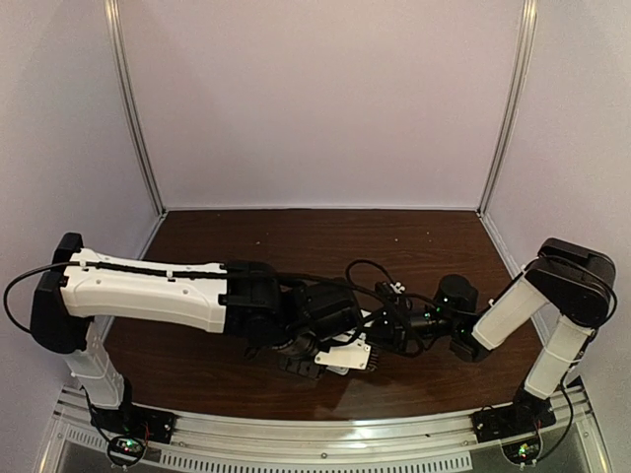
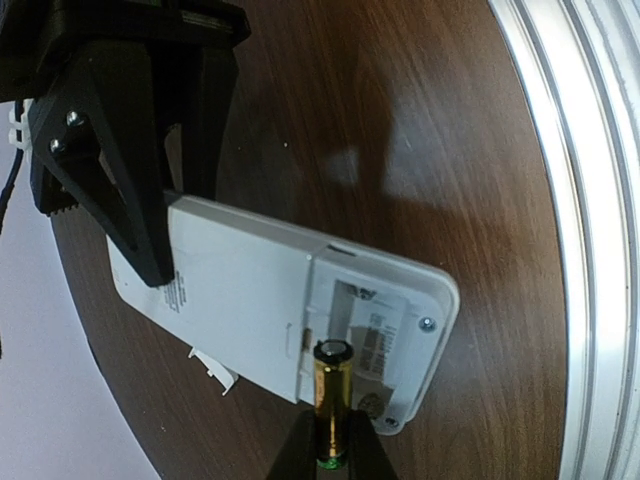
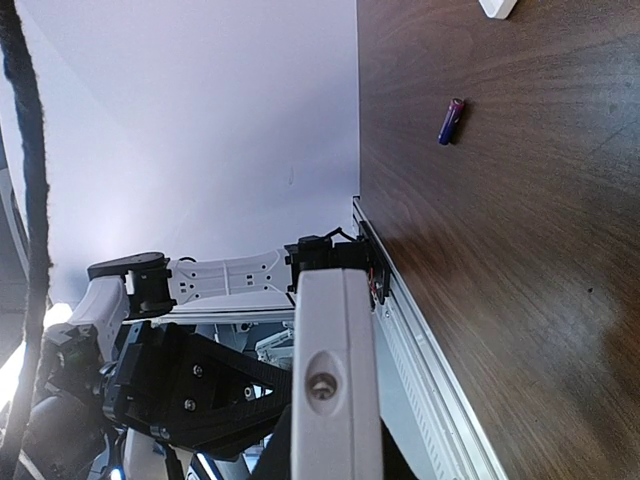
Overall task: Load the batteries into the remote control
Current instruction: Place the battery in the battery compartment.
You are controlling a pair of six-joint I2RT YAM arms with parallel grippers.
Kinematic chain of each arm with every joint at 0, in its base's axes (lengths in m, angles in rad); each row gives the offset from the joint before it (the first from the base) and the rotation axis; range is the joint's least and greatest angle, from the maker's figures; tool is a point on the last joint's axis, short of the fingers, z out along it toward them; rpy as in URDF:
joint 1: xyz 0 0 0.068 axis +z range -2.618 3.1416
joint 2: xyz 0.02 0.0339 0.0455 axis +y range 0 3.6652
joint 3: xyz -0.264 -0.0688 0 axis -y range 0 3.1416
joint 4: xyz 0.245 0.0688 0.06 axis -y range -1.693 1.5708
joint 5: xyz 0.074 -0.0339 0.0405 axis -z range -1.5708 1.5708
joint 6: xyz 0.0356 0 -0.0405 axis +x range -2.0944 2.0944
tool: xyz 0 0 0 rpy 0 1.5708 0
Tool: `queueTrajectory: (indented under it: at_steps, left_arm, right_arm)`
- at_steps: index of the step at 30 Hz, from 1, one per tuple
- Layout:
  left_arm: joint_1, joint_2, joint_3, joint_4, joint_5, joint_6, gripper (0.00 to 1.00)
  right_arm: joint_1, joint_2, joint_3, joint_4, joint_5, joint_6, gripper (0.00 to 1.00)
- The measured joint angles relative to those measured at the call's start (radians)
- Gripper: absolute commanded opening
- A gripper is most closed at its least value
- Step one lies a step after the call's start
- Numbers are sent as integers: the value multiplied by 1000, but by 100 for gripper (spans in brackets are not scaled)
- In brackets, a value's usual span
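The white remote control (image 2: 235, 290) is back-side toward my left wrist camera, its battery compartment (image 2: 365, 320) open. My right gripper (image 3: 335, 450) is shut on the remote's far end and holds it edge-on (image 3: 335, 370) off the table; its black fingers (image 2: 130, 170) show in the left wrist view. My left gripper (image 2: 332, 445) is shut on the yellowish-gold battery (image 2: 332, 400), whose tip sits at the compartment's near edge. The dark bluish battery (image 3: 451, 120) lies alone on the table. From above, both grippers meet at the remote (image 1: 353, 355).
A small white plastic piece (image 2: 213, 365) lies on the dark wood table (image 1: 296, 246) beneath the remote. Another white object (image 3: 497, 8) shows at the top edge of the right wrist view. An aluminium rail (image 2: 590, 200) runs along the table's near edge.
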Motion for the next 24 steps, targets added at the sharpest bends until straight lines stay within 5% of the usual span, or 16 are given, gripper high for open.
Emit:
queueTrajectory:
  at_steps: [14,24]
  left_arm:
    - [-20,32,24,-8,-7,12,10]
    - [-28,46,31,-8,-33,18,31]
  right_arm:
    - [9,11,3,5,8,11,0]
    - [11,21,3,7,11,17,0]
